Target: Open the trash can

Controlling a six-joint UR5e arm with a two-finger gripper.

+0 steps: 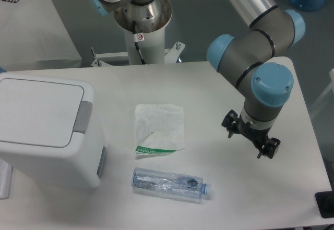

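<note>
The trash can (pixel 47 152) is a white boxy bin at the table's left edge. Its flat lid (pixel 39 110) lies down shut, and the grey push bar (pixel 82 118) runs along the lid's right side. My gripper (pixel 249 135) hangs over the right part of the table, far from the bin, pointing down. The blue-capped wrist hides most of it. Two black fingers (pixel 270 147) stick out on either side of the wrist, spread wide apart with nothing between them.
A crumpled white wrapper (pixel 159 128) lies mid-table and a clear plastic bottle (pixel 169 184) lies on its side in front of it, both between bin and gripper. The arm's base post (pixel 141 21) stands at the back. A black block (pixel 326 204) sits at the table's right front corner.
</note>
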